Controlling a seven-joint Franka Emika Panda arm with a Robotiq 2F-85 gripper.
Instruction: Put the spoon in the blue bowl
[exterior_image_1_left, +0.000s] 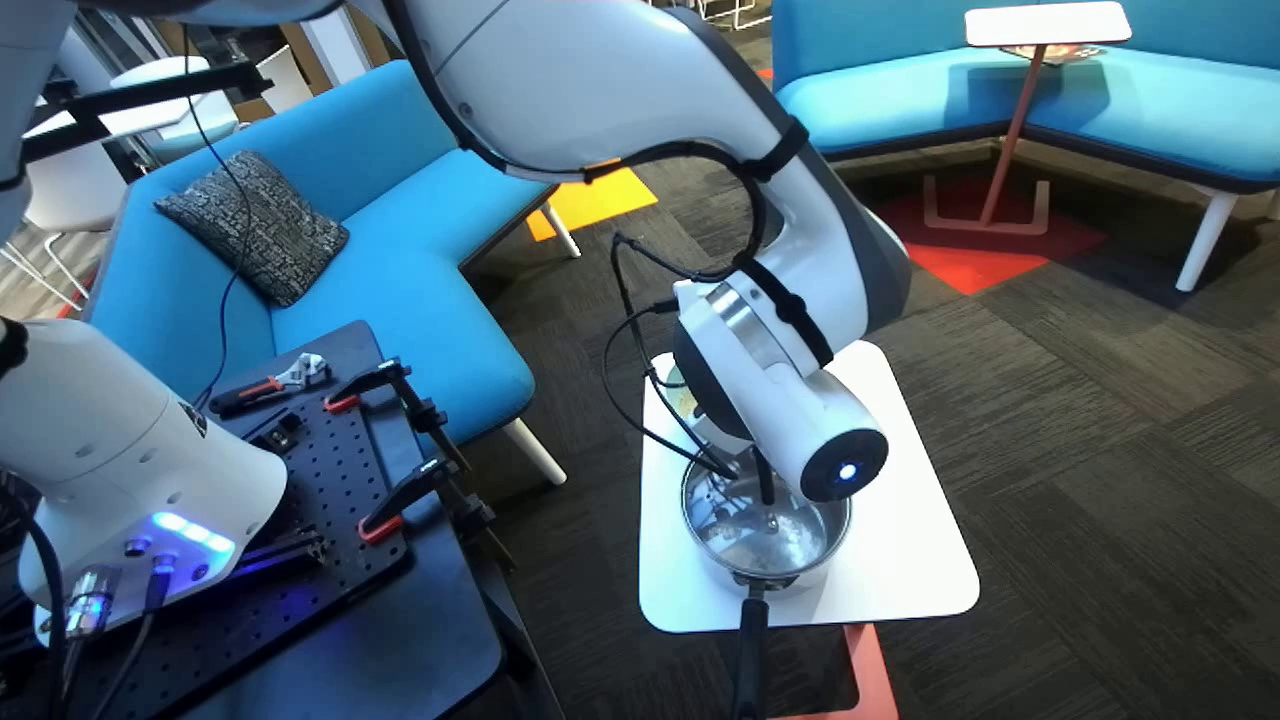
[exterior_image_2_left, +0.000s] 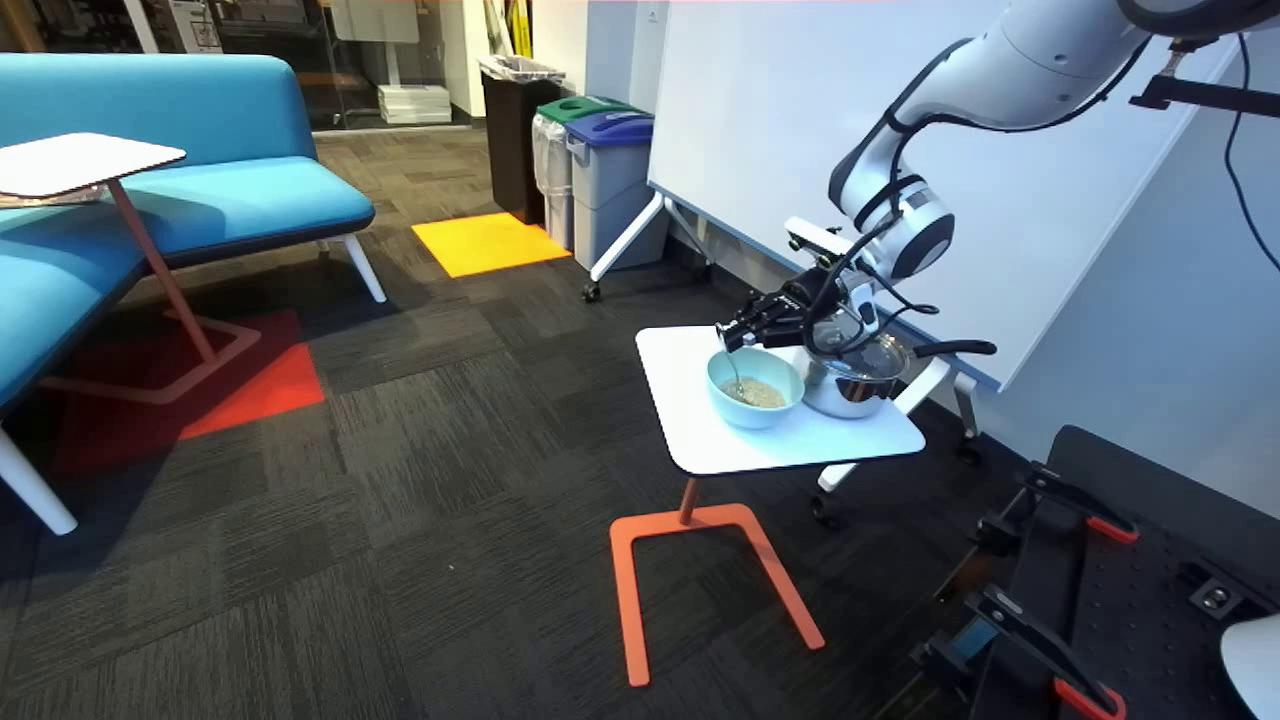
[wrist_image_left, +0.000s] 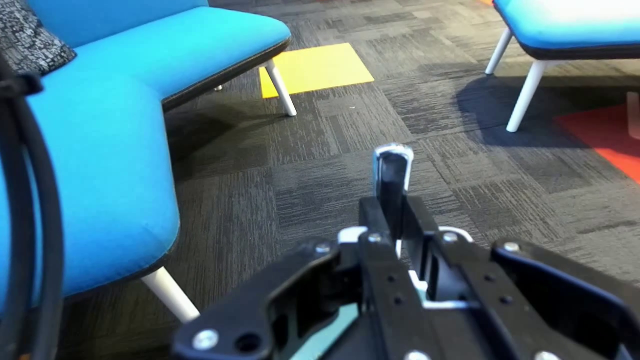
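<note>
The pale blue bowl (exterior_image_2_left: 752, 416) stands on the small white table in an exterior view, with grainy beige contents inside. In an exterior view only a sliver of the bowl (exterior_image_1_left: 681, 394) shows behind the arm, and part of its wall (wrist_image_left: 327, 334) shows below the gripper in the wrist view. My gripper (exterior_image_2_left: 737, 332) is above the bowl's far rim. The wrist view shows the gripper (wrist_image_left: 393, 212) shut on the shiny spoon handle (wrist_image_left: 393, 148). The spoon (exterior_image_2_left: 735, 369) slants down into the bowl. Its lower end is at the contents; I cannot tell how deep.
A steel pot (exterior_image_2_left: 846, 396) with a glass lid stands close beside the bowl, and its dark handle (exterior_image_1_left: 752, 650) sticks out past the table edge. The white table (exterior_image_1_left: 900, 560) is small. Cables (exterior_image_1_left: 640, 410) hang from the wrist near the pot. A whiteboard (exterior_image_2_left: 780, 130) stands behind.
</note>
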